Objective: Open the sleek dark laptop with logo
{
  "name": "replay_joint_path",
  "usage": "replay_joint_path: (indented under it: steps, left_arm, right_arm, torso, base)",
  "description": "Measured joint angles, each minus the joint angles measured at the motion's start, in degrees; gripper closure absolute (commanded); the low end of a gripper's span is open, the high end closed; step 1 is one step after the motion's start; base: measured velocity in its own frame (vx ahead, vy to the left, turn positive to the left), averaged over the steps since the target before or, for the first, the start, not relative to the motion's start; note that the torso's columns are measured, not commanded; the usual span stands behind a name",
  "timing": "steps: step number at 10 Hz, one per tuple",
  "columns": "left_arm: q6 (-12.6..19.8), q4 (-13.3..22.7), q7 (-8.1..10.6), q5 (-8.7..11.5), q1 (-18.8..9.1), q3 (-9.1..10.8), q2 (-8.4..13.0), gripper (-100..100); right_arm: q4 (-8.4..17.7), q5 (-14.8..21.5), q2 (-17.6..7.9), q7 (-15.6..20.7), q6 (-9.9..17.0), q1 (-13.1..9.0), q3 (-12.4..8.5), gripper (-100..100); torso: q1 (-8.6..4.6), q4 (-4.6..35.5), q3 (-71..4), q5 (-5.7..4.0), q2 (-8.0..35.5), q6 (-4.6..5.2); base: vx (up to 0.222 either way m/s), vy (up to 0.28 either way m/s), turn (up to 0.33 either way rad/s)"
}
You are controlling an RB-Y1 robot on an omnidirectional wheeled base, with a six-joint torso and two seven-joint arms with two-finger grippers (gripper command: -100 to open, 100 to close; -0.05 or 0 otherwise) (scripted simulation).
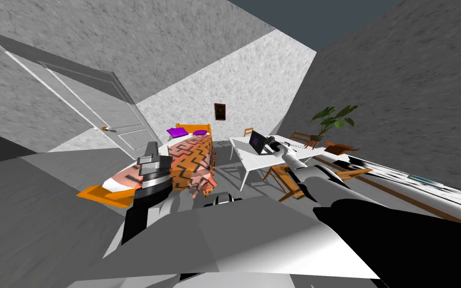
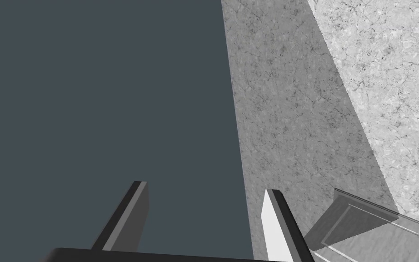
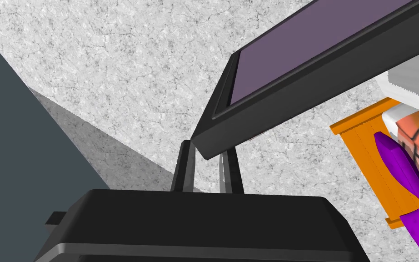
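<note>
Lid-lifting is the step in hand, by my reading. The dark laptop (image 1: pixel 257 143) sits on the white worktop (image 1: pixel 254 162) ahead and to the robot's right, with its lid raised off the base and the purple screen showing. The right end effector (image 1: pixel 274 144) is at the lid's edge. In the right wrist view its fingers (image 3: pixel 188 167) stand close together with a corner of the lid between them. They look clamped on that corner, though the tips are hidden behind the lid. With the screen exposed at a steep angle, the task seems well along.

The next move calls for swinging the held corner further back in an arc about the hinge. A straight pull could slide the base or lift it off the worktop. After that comes a clean release once the lid stands on its own.

The left end effector (image 2: pixel 205 186) is raised in front of the chest, well apart from the worktop, fingers spread and holding nothing.

Of containers, I can make out one pot (image 1: pixel 317 137) by the worktop's far end, with a green leafy plant (image 1: pixel 334 119) in it. Whether it stands on the worktop or behind it I cannot tell.
</note>
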Motion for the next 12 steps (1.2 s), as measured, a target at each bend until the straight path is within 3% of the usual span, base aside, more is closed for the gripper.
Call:
replay_joint_path:
  steps: [3, 6, 7, 9, 10, 11, 12]
  left_arm:
    - [0.0, 0.0, 0.0, 0.0, 0.0, 0.0, 0.0, 0]
    - [0.0, 0.0, 0.0, 0.0, 0.0, 0.0, 0.0, 0]
    - [0.0, 0.0, 0.0, 0.0, 0.0, 0.0, 0.0, 0]
    - [0.0, 0.0, 0.0, 0.0, 0.0, 0.0, 0.0, 0]
    - [0.0, 0.0, 0.0, 0.0, 0.0, 0.01, 0.0, 0]
    - [0.0, 0.0, 0.0, 0.0, 0.0, 0.02, 0.0, 0]
    - [0.0, 0.0, 0.0, 0.0, 0.0, 0.02, 0.0, 0]
  right_arm:
    - [0.7, -0.3, -0.5, -2.7, -2.9, -1.3, 4.2, 100]
    - [-1.2, -1.0, -1.4, -5.7, -4.8, -0.8, 8.1, 100]
    - [-1.2, -1.1, -1.1, -6.8, -5.8, -1.5, 9.7, 100]
    - [-0.6, -1.3, -1.6, -8.3, -7.5, -1.6, 12.4, 100]
    - [-0.7, -1.3, -1.6, -8.4, -7.5, -1.5, 12.5, -100]
    - [0.7, -1.5, -0.4, -7.9, -8.3, -2.8, 12.8, -100]
    - [-0.3, -1.7, 0.2, -7.6, -8.3, -2.2, 13.0, -100]
  torso:
    - [-0.14, 0.0, 0.0, -0.08, 0.0, 0.19]
    - [-0.43, -0.2, 0.0, -0.27, 0.0, -0.12]
    - [-0.34, -0.1, 0.0, -0.22, -0.1, 0.2]
    - [-0.29, 0.0, 0.0, -0.08, 0.0, 0.0]
    - [-0.26, 0.1, 0.1, -0.04, 0.1, 0.01]
    - [-0.53, 0.1, 0.2, -0.1, 0.2, 0.04]
    - [-0.44, 0.2, 0.2, -0.04, 0.2, 0.18]
  base:
    - [0.114, 0.106, -0.331]
    - [0.078, 0.106, -0.245]
    - [0.072, 0.116, -0.272]
    - [0.029, 0.041, -0.013]
    - [-0.026, -0.11, -0.071]
    - [-0.018, -0.134, 0.006]
    - [0.001, -0.153, -0.045]
